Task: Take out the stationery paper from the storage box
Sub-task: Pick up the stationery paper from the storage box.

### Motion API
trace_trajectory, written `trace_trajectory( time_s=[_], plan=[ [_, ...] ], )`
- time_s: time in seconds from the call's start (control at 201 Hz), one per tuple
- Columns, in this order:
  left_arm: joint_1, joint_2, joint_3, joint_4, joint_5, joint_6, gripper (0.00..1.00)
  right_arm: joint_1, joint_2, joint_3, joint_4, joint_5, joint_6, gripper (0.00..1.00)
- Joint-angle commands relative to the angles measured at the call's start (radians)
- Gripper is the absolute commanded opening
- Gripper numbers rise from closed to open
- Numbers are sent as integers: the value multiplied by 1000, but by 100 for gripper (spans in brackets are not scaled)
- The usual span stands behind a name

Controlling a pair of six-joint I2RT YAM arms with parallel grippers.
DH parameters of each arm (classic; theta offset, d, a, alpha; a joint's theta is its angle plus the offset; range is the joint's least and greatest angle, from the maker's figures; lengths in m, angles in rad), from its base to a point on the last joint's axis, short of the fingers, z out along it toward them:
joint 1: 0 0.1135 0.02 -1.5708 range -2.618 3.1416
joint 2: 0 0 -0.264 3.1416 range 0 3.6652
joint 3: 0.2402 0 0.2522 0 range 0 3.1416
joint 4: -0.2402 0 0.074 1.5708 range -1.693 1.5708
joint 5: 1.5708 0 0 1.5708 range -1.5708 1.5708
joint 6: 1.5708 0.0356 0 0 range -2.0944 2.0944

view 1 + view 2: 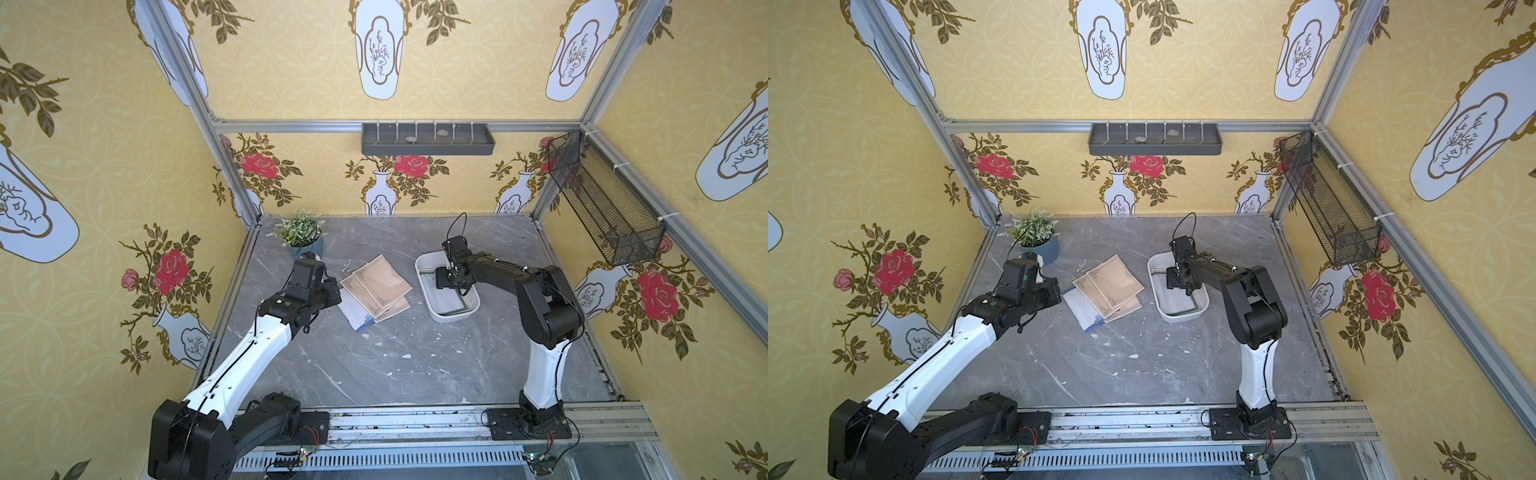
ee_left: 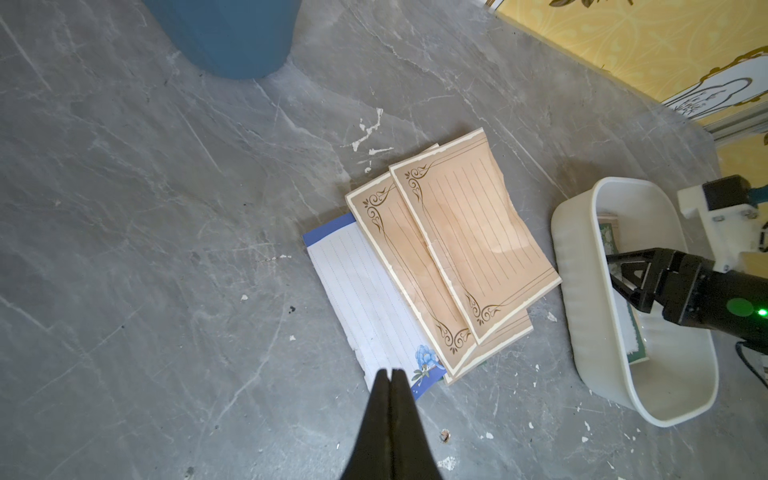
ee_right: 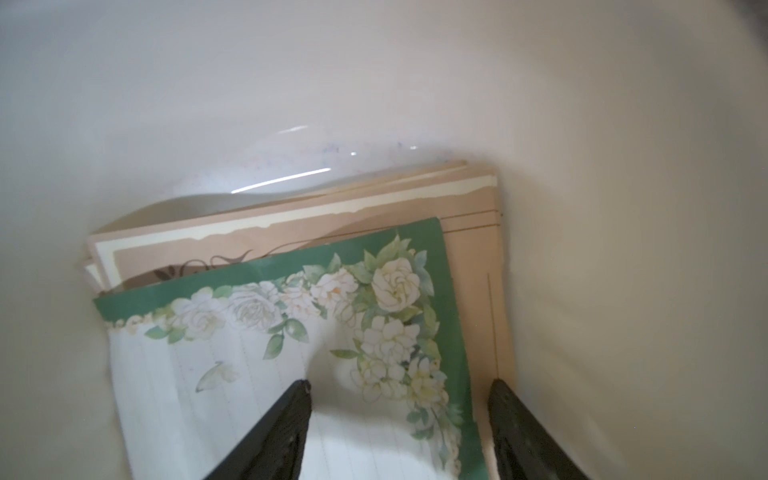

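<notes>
Several tan sheets of stationery paper lie fanned on the grey table over a white sheet with a blue border. My left gripper is shut and empty, its tips in the air to the left of the sheets. To the right stands the white storage box. Inside it a white sheet with a green floral border rests on more tan sheets. My right gripper is down in the box and open, its fingers either side of the green-bordered corner.
A potted plant in a blue pot stands at the back left, close to my left arm. A grey compartment tray hangs on the back wall and a black mesh basket on the right wall. White flecks dot the table.
</notes>
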Motion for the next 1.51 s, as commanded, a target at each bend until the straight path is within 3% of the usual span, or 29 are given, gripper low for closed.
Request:
trace_trajectory(
  time_s=[0.0, 0.324, 0.558, 0.668, 0.996, 1.216, 1.285, 1.504],
  plan=[
    [3, -11, -17, 28, 10, 3, 0, 3, 16, -6, -9, -2, 2, 63],
    [5, -21, -37, 64, 35, -8, 0, 17, -14, -11, -23, 27, 1, 39],
    [5, 10, -41, 73, 65, -15, 0, 32, -45, 3, -64, 87, 6, 31],
    [5, 31, -38, 96, 95, -17, 0, 47, -76, 9, -88, 131, 14, 19],
    [5, 91, -24, 193, 187, -36, 0, 59, -174, 12, -143, 190, 26, 18],
    [6, 205, -35, 464, 456, -85, 0, 59, -267, 24, -181, 186, 45, 16],
    [6, 252, -35, 564, 538, -111, 5, 60, -311, 27, -186, 166, 52, 16],
    [-5, 360, -26, 831, 702, -217, 39, 61, -452, 32, -185, 91, 62, 17]
  ],
)
